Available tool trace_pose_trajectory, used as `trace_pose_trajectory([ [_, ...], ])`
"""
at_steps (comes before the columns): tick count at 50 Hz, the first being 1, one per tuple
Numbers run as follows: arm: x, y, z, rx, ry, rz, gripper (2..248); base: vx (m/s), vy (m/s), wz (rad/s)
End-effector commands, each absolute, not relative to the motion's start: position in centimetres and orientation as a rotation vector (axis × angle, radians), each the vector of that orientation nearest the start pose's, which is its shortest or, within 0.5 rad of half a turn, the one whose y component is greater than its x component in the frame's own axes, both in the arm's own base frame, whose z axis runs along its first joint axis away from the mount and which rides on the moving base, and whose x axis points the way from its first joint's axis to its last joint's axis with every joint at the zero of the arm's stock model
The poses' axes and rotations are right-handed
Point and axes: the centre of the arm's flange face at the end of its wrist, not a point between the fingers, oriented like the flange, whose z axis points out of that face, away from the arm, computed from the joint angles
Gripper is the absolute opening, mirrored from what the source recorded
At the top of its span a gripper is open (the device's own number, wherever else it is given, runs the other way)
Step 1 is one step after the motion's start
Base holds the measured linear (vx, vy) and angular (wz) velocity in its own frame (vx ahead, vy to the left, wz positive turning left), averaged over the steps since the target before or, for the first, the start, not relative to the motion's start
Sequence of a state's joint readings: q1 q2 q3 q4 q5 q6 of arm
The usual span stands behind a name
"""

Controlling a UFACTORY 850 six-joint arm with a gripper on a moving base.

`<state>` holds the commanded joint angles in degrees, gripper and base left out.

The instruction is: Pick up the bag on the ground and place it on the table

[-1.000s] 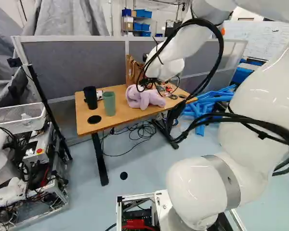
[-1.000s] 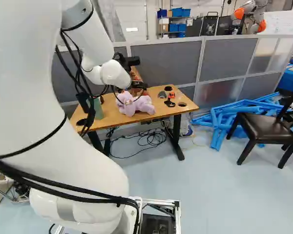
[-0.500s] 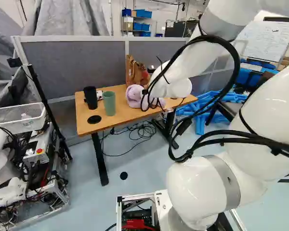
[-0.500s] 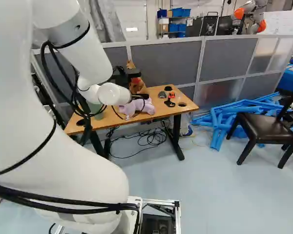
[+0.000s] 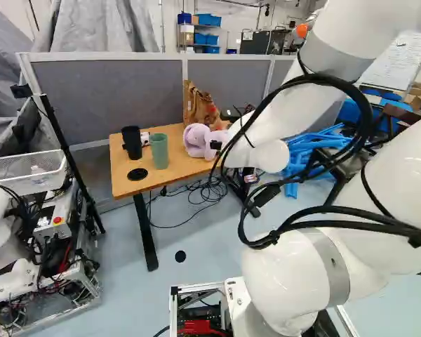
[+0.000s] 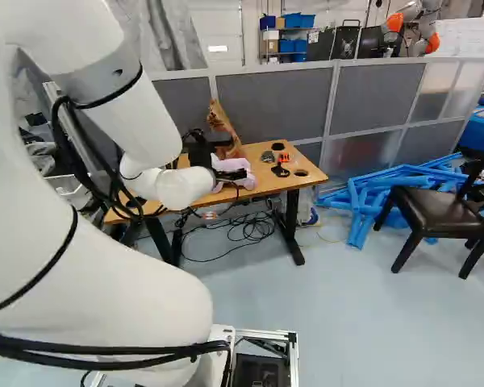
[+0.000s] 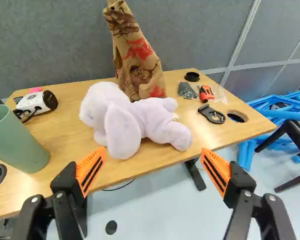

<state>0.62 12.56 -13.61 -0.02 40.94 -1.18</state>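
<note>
The paper bag (image 7: 142, 62) is up on the table (image 7: 65, 132), near its far edge. It is brown with red marks, and it stands up with a thin, squished top that leans a bit. A soft purple bunny (image 7: 150, 115) lies on the near side of the bag.

The gripper (image 6: 203, 147) is wide open. Its two fingers have orange pads (image 7: 90, 170) and stand well apart. The bunny and the bag are ahead of them, with the bag farther off.

At the left part of the table are a green cup (image 5: 159, 152) and a black cup (image 5: 132, 142). The black cup is to the left of the green one. A white and black gadget (image 7: 36, 102) sits between the cups and the bunny, toward the far side. To the right of the bunny are a small gray packet (image 7: 187, 90), a red and black thing (image 7: 206, 93) and a flat black piece (image 7: 211, 114).

Black cords (image 6: 250, 230) lie on the floor under the table. Off to the right are blue tubes (image 6: 367, 197) and a dark chair (image 6: 431, 214). Another robot (image 5: 10, 284) is near, at the left.
</note>
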Motion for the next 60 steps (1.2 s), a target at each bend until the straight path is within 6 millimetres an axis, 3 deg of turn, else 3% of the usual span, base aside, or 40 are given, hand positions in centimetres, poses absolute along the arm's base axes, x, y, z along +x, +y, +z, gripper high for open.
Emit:
trace_pose_trajectory([
  [30,28.0,0.1,37.1,-2.570,-0.008,-1.809,247,0.000,0.000,0.000],
  [60,27.0,0.0,36.6,-2.558,0.000,-1.824,247,0.000,0.000,0.000],
])
